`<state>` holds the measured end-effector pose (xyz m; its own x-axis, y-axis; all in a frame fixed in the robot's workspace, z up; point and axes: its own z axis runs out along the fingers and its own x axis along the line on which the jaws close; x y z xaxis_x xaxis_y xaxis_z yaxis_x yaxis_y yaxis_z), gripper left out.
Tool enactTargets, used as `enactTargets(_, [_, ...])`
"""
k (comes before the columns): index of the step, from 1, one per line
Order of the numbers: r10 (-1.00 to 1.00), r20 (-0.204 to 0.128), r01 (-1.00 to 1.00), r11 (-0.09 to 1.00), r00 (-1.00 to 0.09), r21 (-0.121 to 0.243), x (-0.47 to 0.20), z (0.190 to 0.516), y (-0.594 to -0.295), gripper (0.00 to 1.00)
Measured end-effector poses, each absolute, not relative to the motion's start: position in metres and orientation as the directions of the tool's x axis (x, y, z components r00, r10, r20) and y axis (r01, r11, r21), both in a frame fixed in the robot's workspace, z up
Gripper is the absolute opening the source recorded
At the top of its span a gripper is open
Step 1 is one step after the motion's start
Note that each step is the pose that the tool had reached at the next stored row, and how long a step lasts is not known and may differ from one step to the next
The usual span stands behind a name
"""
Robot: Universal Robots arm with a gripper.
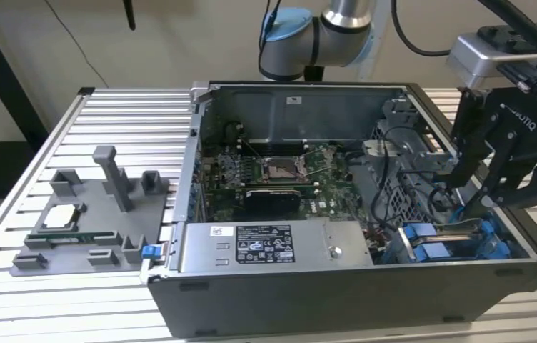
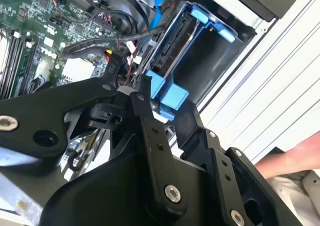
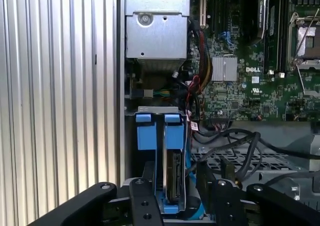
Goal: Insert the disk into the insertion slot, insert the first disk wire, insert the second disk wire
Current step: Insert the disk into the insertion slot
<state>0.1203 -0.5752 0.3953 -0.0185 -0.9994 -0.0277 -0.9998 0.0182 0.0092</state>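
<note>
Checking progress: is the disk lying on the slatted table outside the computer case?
No, the disk stands on edge, framed in blue, inside the computer case.

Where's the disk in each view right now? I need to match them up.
Exterior view: disk on edge in the case corner at the exterior view's right.
Second wrist view: blue-framed, beside the black cables.
First wrist view: edge-on, by two blue tabs.
Shared landmark: the green motherboard.
</note>
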Motion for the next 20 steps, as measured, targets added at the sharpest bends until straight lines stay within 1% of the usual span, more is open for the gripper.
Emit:
enactTargets(5, [-0.999, -0.029, -1.000, 0.018, -0.018, 0.009, 0.119, 0.399, -0.573, 1.00])
enactTargets(9, [-0.999, -0.037, -1.000, 0.018, -0.018, 0.009, 0.116, 0.399, -0.568, 1.00])
enactTargets(20, [-0.999, -0.046, -1.000, 0.018, -0.018, 0.009, 0.115, 0.400, -0.546, 1.00])
